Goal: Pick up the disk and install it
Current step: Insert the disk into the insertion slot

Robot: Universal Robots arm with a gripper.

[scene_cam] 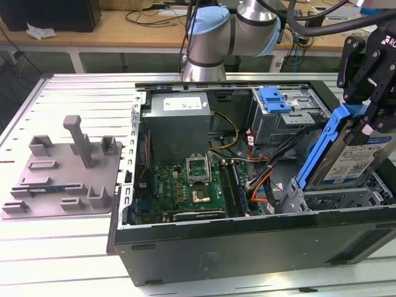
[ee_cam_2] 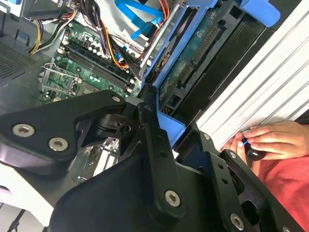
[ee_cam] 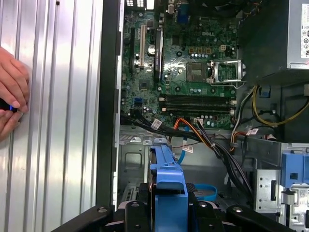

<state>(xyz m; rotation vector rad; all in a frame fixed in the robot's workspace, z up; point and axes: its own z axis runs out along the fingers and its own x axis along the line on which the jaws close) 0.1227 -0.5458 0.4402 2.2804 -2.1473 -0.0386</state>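
Disk [scene_cam: 354, 159], silver with a white-and-blue label and blue rails, hangs tilted over the computer case [scene_cam: 247, 242], pinched at its top by the gripper [scene_cam: 364, 124].

The arm [scene_cam: 229, 34] reaches from the far side over to the exterior view's right, its gripper [scene_cam: 365, 119] pointing downward (clamped shut on the disk [scene_cam: 354, 158])

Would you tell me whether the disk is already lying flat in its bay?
No, the disk stands tilted, held by the gripper over the drive cage.
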